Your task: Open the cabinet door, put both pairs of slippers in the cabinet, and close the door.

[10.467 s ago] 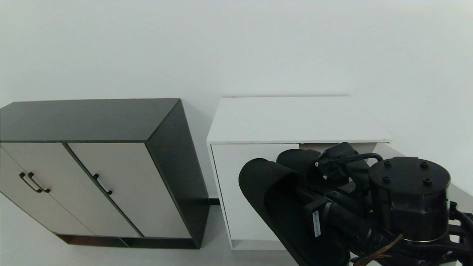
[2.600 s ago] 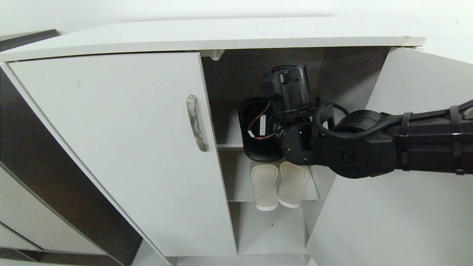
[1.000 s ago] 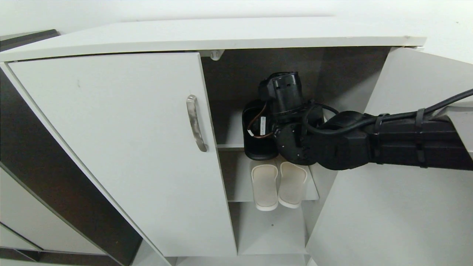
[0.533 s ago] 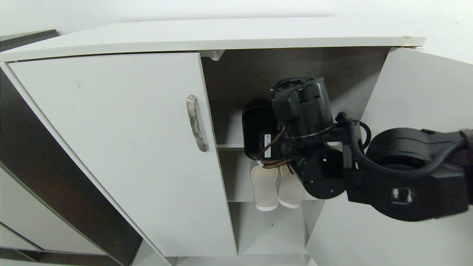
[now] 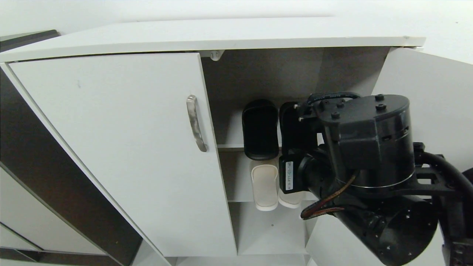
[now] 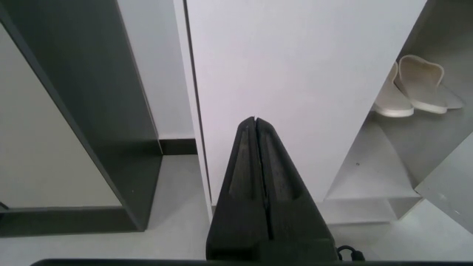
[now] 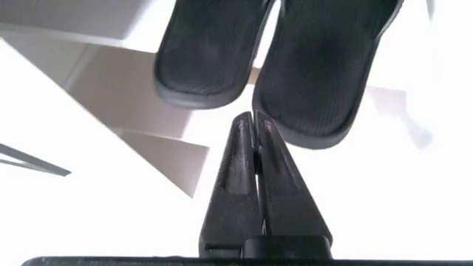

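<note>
In the head view the white cabinet [image 5: 221, 35] stands with its left door [image 5: 111, 147] shut and its right door [image 5: 425, 85] swung wide open. My right arm [image 5: 369, 147] hangs in front of the opening, and its wrist covers part of what lies behind it. Just beyond the wrist the black slippers [image 5: 260, 127] lie side by side on the upper shelf [image 5: 230, 146], with the heels a little over the front edge. The white slippers [image 5: 264, 186] lie on the lower shelf [image 5: 239, 197] directly under them, and their heels also stick out. The metal handle [image 5: 196, 123] of the left door is apart from the arm, toward my left, and a dark cabinet [image 5: 22, 155] stands farther on that side.

In the left wrist view my left gripper [image 6: 256, 124] has its fingers pressed together with nothing between them. Straight ahead of the tips is the shut left door — apart from it, not touching. The white slippers are well off to one side of the gripper, the dark cabinet is off to the other side, and the grey floor [image 6: 177, 192] is below.

In the right wrist view my right gripper [image 7: 253, 118] is pressed together too, and it is empty. The black slippers lie just ahead of its tips, heels toward me — if the tips touch a heel, I cannot tell.
</note>
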